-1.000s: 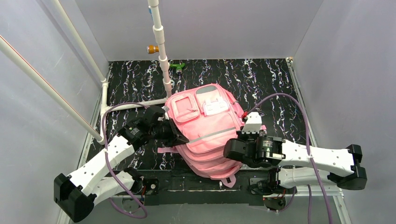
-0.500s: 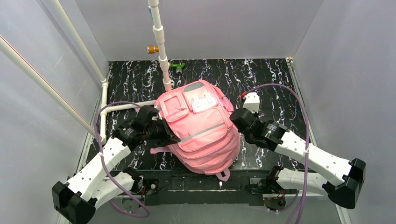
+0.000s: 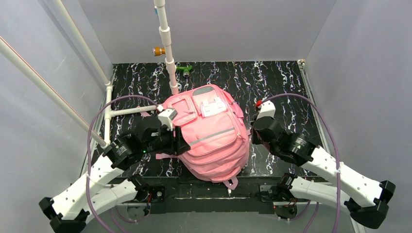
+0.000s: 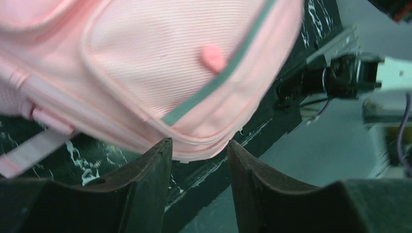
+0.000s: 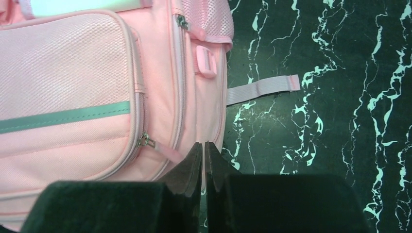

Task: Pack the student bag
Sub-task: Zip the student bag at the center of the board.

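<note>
From above, the student bag (image 3: pixel 214 141) lies front-up on the counter (image 3: pixel 282 82), its long axis running far to near and its white-patch end toward the back wall. The left gripper (image 3: pixel 179 141) is at its left flank and the right gripper (image 3: pixel 253 127) just beside its right. The left wrist view shows those jaws parted, the bag's edge just beyond them, while the right wrist view shows its jaws pressed together beside a zip pull (image 5: pixel 167 153).

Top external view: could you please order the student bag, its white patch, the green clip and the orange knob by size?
1. Student bag.
2. White patch on its front.
3. Green clip and orange knob look alike; the knob sits up the pole, maybe nearer the camera, so unranked.
</note>
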Robot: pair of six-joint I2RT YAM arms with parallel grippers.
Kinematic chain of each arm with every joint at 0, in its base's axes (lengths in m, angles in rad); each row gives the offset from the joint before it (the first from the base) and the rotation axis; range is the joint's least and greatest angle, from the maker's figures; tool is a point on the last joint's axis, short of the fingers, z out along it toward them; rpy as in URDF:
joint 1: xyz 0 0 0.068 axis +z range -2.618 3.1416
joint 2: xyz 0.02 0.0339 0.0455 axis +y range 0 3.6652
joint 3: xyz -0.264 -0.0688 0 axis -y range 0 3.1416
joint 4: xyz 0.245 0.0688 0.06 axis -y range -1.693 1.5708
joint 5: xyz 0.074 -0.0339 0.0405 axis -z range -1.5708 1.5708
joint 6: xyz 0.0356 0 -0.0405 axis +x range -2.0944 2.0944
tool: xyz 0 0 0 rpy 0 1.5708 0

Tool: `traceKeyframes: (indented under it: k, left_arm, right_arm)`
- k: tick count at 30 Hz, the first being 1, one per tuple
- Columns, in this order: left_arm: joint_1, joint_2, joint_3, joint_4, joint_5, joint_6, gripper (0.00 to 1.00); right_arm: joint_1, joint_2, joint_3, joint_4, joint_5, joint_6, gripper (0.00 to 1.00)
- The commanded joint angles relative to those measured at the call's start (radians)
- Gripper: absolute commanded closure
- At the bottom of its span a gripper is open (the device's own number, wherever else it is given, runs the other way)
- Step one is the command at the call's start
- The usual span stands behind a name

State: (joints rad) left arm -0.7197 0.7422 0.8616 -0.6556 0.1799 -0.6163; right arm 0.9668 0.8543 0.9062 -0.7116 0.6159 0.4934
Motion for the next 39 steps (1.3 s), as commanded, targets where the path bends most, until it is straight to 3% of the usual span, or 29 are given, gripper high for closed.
traceKeyframes:
  k: [1, 2, 4, 5, 9, 19, 24, 27, 31, 35, 39]
  left_arm:
    - [-0.205, 0.09, 0.138, 0.073, -0.178, 0.263, 0.54]
    - [-0.27, 0.13, 0.156, 0.102, -0.243, 0.305, 0.51]
    - [-0.387, 0.197, 0.179, 0.169, -0.352, 0.41, 0.45]
    - [-0.439, 0.238, 0.191, 0.203, -0.408, 0.467, 0.43]
    - [-0.602, 0.405, 0.23, 0.322, -0.619, 0.685, 0.37]
    - [-0.709, 0.65, 0.193, 0.641, -0.886, 0.979, 0.39]
    - [-0.727, 0.716, 0.196, 0.694, -1.01, 1.072, 0.48]
    - [-0.733, 0.722, 0.187, 0.694, -1.012, 1.067, 0.57]
    - [-0.732, 0.712, 0.168, 0.671, -0.983, 1.015, 0.75]
    - [-0.731, 0.678, 0.142, 0.624, -0.96, 0.965, 1.0]
    - [-0.729, 0.577, 0.095, 0.6, -0.907, 0.907, 1.0]
  right_arm:
    - [-0.002, -0.034, -0.008, 0.018, -0.073, -0.02, 0.83]
    - [-0.003, -0.042, -0.025, 0.043, -0.081, -0.021, 0.78]
    - [-0.006, -0.057, -0.052, 0.084, -0.09, -0.01, 0.58]
    - [-0.007, -0.061, -0.057, 0.089, -0.088, -0.001, 0.54]
    - [-0.007, -0.106, -0.055, 0.05, -0.034, 0.056, 0.5]
    - [-0.007, -0.275, -0.081, -0.016, -0.003, 0.103, 0.46]
    - [-0.007, -0.276, -0.093, -0.003, -0.02, 0.101, 0.45]
    - [-0.007, -0.25, -0.09, 0.011, -0.039, 0.092, 0.45]
    - [-0.007, -0.231, -0.092, 0.038, -0.058, 0.074, 0.41]
    - [-0.007, -0.245, -0.109, 0.08, -0.076, 0.061, 0.36]
    - [-0.007, -0.251, -0.147, 0.165, -0.143, -0.018, 0.35]
